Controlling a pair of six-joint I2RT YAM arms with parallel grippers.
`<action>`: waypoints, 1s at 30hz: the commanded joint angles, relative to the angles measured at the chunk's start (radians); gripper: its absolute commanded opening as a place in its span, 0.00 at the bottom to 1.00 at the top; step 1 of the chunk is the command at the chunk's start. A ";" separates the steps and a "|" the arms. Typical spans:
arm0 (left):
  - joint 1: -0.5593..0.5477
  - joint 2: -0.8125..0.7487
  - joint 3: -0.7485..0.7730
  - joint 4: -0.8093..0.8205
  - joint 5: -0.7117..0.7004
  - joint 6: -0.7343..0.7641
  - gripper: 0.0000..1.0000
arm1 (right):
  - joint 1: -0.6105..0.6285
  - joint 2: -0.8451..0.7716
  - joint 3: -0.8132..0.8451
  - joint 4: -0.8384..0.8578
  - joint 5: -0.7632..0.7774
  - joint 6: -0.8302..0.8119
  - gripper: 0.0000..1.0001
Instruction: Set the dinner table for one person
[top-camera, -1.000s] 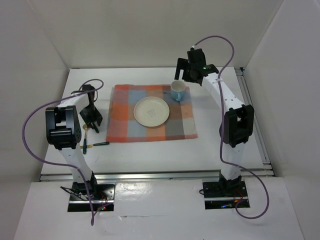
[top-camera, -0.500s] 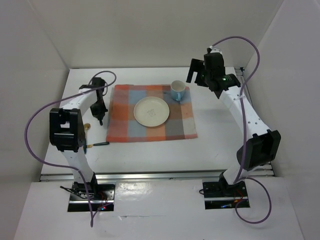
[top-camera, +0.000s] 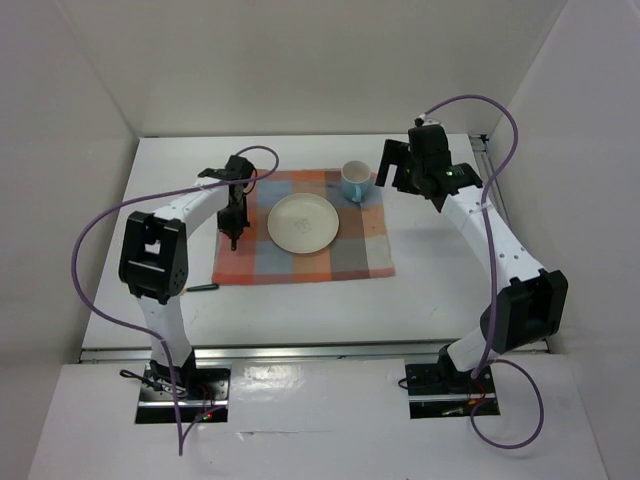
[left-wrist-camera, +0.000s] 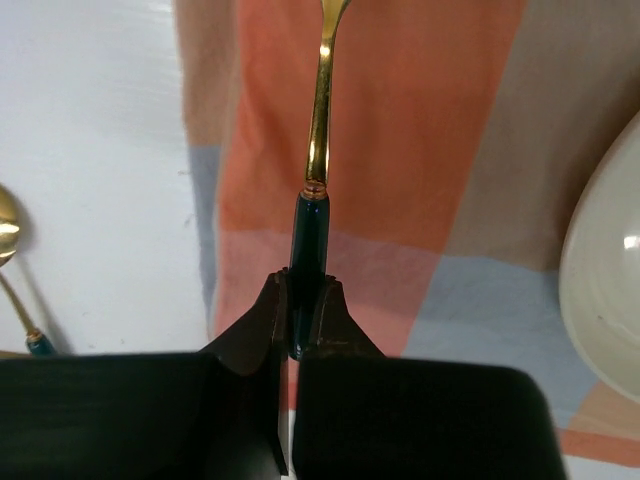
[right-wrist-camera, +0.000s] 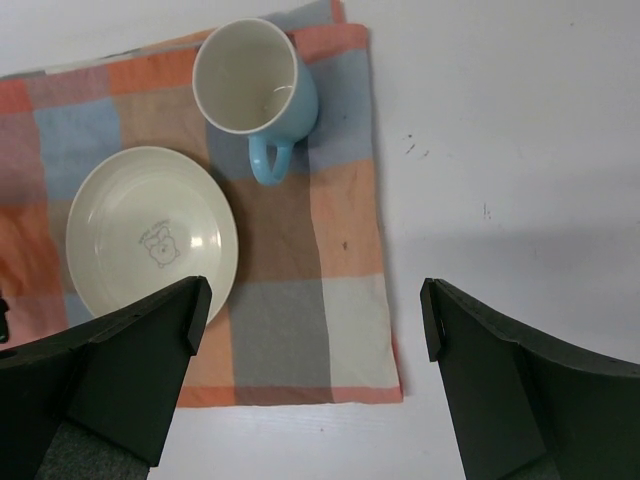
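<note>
My left gripper (top-camera: 234, 222) is shut on the dark teal handle of a gold utensil (left-wrist-camera: 318, 130). It holds the utensil over the left part of the checked mat (top-camera: 350, 250), left of the cream plate (top-camera: 302, 221). The utensil's head is cut off at the top of the left wrist view, and the fingertips (left-wrist-camera: 268, 300) pinch the handle lower down. A light blue cup (top-camera: 355, 181) stands on the mat's far right corner. My right gripper (top-camera: 400, 168) is open and empty above the white dinner table (top-camera: 450, 270), right of the cup. The right wrist view shows the cup (right-wrist-camera: 255, 80), the plate (right-wrist-camera: 150, 232) and the mat (right-wrist-camera: 340, 250).
A gold spoon (left-wrist-camera: 5, 225) lies on the white table left of the mat. Another dark-handled utensil (top-camera: 203, 288) lies near the mat's near left corner. White walls close in the table on three sides. An aluminium rail (top-camera: 300, 350) runs along the near edge.
My left gripper has moved right from the utensils beside the mat to over the mat's left part, carrying one utensil. My right arm has drawn back a little and swung slightly right of the cup.
</note>
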 joint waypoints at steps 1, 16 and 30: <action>-0.029 0.058 0.050 0.006 0.034 0.002 0.00 | -0.003 -0.075 0.003 -0.009 0.008 0.008 1.00; -0.045 -0.044 0.283 -0.216 -0.032 -0.047 0.73 | 0.162 -0.148 -0.056 0.110 -0.111 -0.093 0.98; 0.318 -0.483 0.341 -0.271 0.005 -0.130 0.93 | 0.760 0.340 0.057 0.469 -0.154 -0.384 0.84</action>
